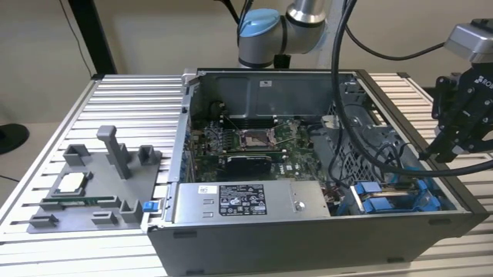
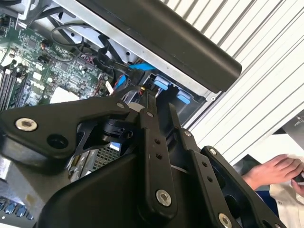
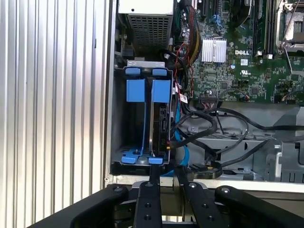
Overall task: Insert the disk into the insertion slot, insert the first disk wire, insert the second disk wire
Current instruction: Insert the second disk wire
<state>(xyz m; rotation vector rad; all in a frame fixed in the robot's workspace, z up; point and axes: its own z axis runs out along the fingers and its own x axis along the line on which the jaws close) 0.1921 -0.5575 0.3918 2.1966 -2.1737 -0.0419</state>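
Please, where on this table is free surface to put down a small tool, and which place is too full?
Free: the ribbed table top behind the fixture tray, up to the left wall of the computer case; also the strip in front of the tray. Crowded: the drive cage corner inside the case, full of black cables and blue carriers.

Power-supply box (image 1: 246,203), lower centre of the exterior view: bore a black-and-white label, print too small to read. Tool (image 1: 443,151), right edge: white letters, cut off by the frame. Motherboard (image 3: 228,28), first wrist view: bore white lettering and a small white sticker.
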